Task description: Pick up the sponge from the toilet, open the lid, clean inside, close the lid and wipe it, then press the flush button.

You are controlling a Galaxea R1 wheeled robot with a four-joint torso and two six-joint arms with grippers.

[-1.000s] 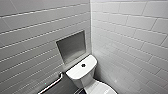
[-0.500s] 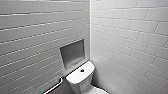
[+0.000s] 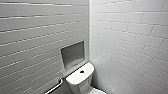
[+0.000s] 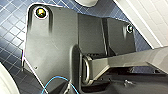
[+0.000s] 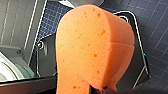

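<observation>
While the toilet [image 3: 81, 78] sat lower centre, the right gripper [image 5: 100, 89] clamped the sponge [image 5: 92, 47]. How the left gripper [image 4: 87, 68] stood, I couldn't tell.

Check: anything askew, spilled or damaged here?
Nothing stands out. The toilet looks intact, flush button centred, wall tiles whole, no spill visible. The sponge looks creased, likely just squeezed.
</observation>
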